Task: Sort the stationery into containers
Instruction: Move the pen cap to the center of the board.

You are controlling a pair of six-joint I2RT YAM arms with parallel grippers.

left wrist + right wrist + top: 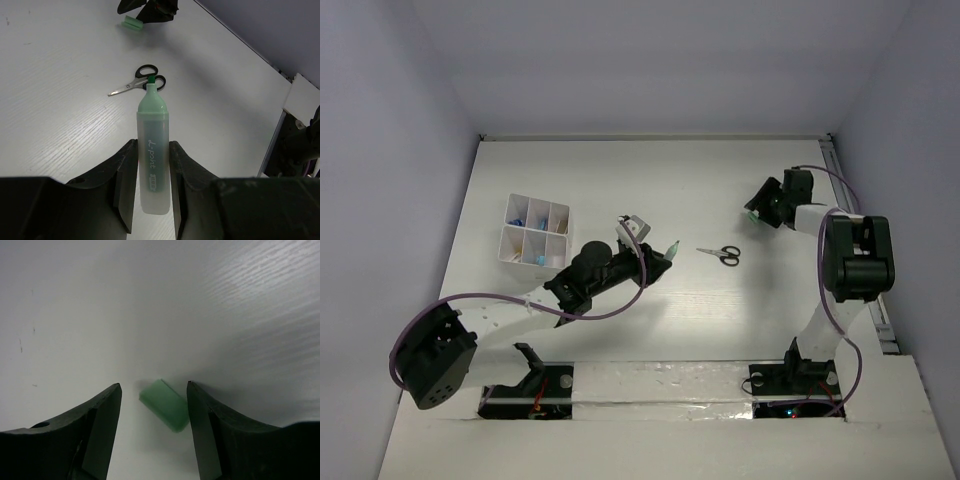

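My left gripper (pixel 149 175) is shut on a green highlighter (pixel 153 145), its tip pointing away; in the top view it (pixel 658 262) holds the highlighter (pixel 671 248) at the table's middle. Small black-handled scissors (pixel 720 254) lie just right of it, also in the left wrist view (pixel 140 81). My right gripper (pixel 154 405) is open, its fingers on either side of a small green block (pixel 166 404) lying on the table; in the top view it (pixel 754 212) is at the right rear. The white six-compartment box (pixel 534 232) stands at the left with blue pieces inside.
A small grey camera mount (pixel 633 226) sits on the left gripper. The right gripper and green block also show at the top of the left wrist view (pixel 132 22). The table's right edge has a rail (pixel 860 240).
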